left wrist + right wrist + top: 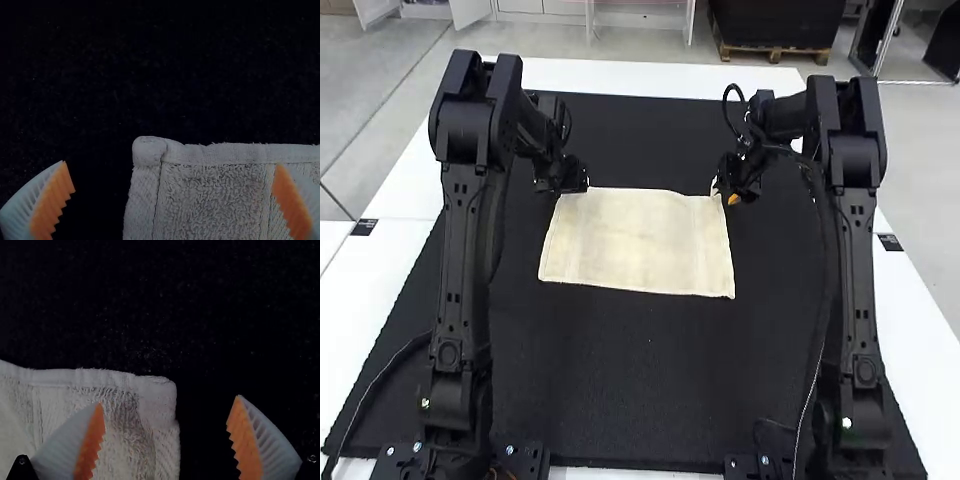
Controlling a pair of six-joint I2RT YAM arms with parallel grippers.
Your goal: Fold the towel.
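Lining up a fold, apparently, with left gripper (171,163) and right gripper (169,400) spread-fingered at far corners of the towel (635,243); next, pinch both, then draw toward its near edge.

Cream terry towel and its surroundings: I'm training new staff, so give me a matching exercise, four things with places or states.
1. rectangular cream terry towel
2. left white-ribbed, orange-padded pincer
3. right white-ribbed, orange-padded pincer
4. black mat

A. open, at towel's far right corner
B. lying flat
C. under the towel
D. open, at towel's far left corner

1-B, 2-D, 3-A, 4-C
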